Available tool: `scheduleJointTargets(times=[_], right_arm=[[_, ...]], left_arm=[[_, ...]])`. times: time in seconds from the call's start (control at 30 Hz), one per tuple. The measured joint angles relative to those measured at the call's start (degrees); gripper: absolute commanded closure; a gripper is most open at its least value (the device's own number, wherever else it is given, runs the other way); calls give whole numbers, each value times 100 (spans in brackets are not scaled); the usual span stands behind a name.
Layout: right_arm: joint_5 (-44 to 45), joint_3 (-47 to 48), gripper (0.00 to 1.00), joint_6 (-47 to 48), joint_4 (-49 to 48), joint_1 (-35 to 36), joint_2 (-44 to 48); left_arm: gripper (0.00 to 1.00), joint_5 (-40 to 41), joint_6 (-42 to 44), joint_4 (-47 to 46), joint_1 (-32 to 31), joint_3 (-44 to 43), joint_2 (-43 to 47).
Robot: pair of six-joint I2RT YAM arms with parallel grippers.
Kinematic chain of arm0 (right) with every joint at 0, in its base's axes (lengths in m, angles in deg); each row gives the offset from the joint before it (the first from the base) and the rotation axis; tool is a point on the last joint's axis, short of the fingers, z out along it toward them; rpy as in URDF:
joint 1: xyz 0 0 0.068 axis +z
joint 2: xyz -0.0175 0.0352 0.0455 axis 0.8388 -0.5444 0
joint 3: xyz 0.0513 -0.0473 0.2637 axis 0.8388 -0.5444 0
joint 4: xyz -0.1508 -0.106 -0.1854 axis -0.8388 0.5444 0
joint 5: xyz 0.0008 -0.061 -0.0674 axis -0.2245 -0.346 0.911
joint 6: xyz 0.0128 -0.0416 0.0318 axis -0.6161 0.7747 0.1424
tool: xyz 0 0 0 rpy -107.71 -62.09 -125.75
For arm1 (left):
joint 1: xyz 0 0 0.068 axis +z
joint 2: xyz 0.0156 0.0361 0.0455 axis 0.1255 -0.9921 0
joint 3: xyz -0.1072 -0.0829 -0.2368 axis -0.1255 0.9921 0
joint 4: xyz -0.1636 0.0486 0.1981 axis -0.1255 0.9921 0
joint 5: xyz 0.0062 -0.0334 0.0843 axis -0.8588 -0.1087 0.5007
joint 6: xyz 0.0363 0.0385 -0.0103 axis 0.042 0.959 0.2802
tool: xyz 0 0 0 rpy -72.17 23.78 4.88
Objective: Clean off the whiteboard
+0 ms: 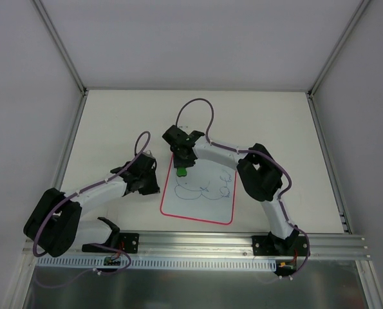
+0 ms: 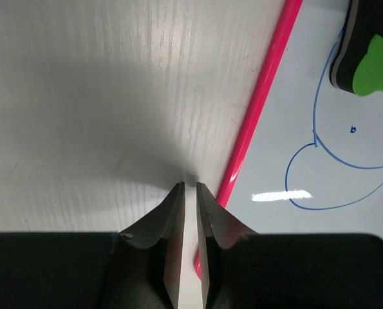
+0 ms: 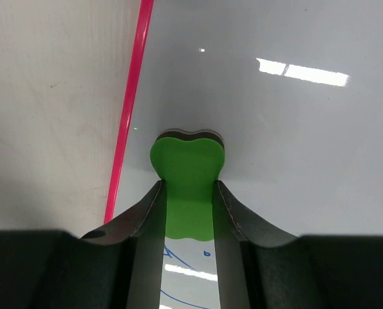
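The whiteboard (image 1: 201, 209), white with a pink border and blue scribbles, lies at mid-width toward the near edge of the worktop (image 1: 275, 129). The right gripper (image 3: 188, 193) grasps a green eraser (image 3: 188, 164) set on the board's far left corner. The left gripper (image 2: 190, 188), clenched on nothing, sits just outside the board's left edge.

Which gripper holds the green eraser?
The right gripper, shut on the green eraser; the left gripper is empty, beside the whiteboard.
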Motion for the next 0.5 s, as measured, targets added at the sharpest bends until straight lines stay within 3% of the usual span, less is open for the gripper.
scheduleJointTargets(times=[0.13,0.27,0.5], right_arm=[[98,26,100,94,59,57,-13],[181,31,100,122,120,116,-13],[334,33,100,122,234,258,-11]], left_arm=[[80,-157,-131,2,-20,125,168],[80,-249,-271,-4,-129,168,247],[92,-280,-535,-87,-310,280,238]])
